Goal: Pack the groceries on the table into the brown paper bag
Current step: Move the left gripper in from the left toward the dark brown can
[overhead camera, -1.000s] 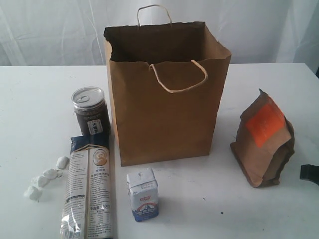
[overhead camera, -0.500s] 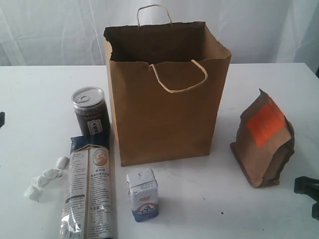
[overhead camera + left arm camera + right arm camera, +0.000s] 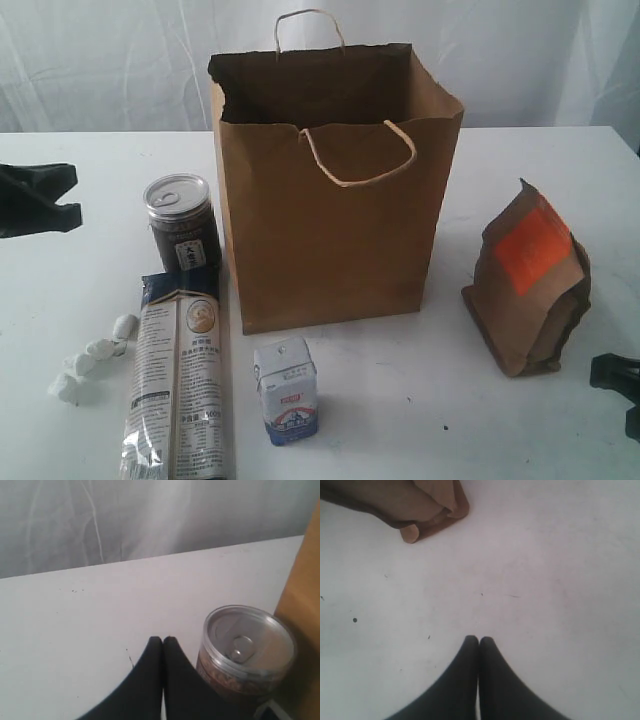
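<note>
**Brown paper bag** (image 3: 330, 200): stood upright and open-mouthed at the middle of the table (image 3: 420, 420), handles up. The interior was dark, so its contents could not be told.

**Silver-lidded dark jar** (image 3: 182, 225): upright, just beside the bag's left wall.

**Long noodle packet** (image 3: 178, 375): lay flat in front of the jar, with its far end close to the jar's base.

**White wrapped sweets** (image 3: 90, 358): a small loose cluster left of the packet.

**Small white-blue carton** (image 3: 287, 392): upright in front of the bag and apart from it.

**Orange-labelled brown pouch** (image 3: 528, 285): stood to the right of the bag, leaning slightly.

**Left gripper** (image 3: 162, 641): fingers pressed together and pinching nothing. It hung over bare table near the jar, on the side away from the bag.

**Right gripper** (image 3: 479, 639): fingers pressed together and empty, over bare table near the pouch's base.

**Step in hand (judged):** the approach to a pick. All five listed groceries were outside the bag, and the jar looked the likeliest target for the left arm.

**Next move (judged):** the left fingers would need to spread, settle around the jar's body below the lid and close. The jar would then have to be lifted clear of the bag's tall rim before it was lowered inside.
</note>
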You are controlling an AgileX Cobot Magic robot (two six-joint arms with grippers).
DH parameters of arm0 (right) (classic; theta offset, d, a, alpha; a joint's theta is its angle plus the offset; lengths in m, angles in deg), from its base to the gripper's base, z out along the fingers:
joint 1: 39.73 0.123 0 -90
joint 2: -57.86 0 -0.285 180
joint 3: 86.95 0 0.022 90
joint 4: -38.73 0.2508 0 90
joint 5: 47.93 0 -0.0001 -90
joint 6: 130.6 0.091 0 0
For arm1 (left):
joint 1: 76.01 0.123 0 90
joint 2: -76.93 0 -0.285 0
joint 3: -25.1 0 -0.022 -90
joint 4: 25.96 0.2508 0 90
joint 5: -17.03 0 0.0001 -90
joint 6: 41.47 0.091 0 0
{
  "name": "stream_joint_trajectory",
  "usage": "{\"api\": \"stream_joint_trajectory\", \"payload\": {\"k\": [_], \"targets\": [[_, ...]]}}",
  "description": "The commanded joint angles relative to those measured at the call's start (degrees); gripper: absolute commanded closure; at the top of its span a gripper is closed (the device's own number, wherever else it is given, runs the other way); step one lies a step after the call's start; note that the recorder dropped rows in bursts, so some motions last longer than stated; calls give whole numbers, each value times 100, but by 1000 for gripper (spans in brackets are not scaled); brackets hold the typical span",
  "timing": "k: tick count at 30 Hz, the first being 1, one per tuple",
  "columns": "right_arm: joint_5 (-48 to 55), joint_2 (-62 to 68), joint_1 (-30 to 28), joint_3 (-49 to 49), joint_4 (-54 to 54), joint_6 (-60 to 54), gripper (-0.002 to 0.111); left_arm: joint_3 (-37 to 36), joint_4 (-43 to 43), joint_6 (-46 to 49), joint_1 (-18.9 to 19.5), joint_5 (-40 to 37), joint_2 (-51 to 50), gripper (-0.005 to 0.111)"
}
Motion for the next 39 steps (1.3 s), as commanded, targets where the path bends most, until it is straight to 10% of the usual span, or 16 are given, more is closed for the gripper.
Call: {"api": "stream_joint_trajectory", "payload": {"k": [1, 4, 11, 18, 23, 35, 39], "targets": [[60, 4, 2, -2, 26, -72, 108, 410, 3128, -1574, 995, 881, -308, 107], [11, 4, 2, -2, 26, -72, 108, 540, 4503, -1572, 1085, 1293, -604, 107], [-153, 4, 2, -2, -4, -84, 108, 529, 4696, -1318, 1095, 477, -751, 93], [-130, 4, 2, -2, -4, -84, 108, 529, 4051, -2105, 1095, 501, -892, 1], [-119, 4, 2, -2, -4, -84, 108, 529, 3734, -2069, 1095, 1709, -892, 2], [-154, 4, 2, -2, -4, -84, 108, 590, 3506, -1752, 1054, 1764, -871, 2], [-177, 4, 2, -2, -4, -84, 108, 668, 3795, 44, 294, 411, -1140, 2]]}}
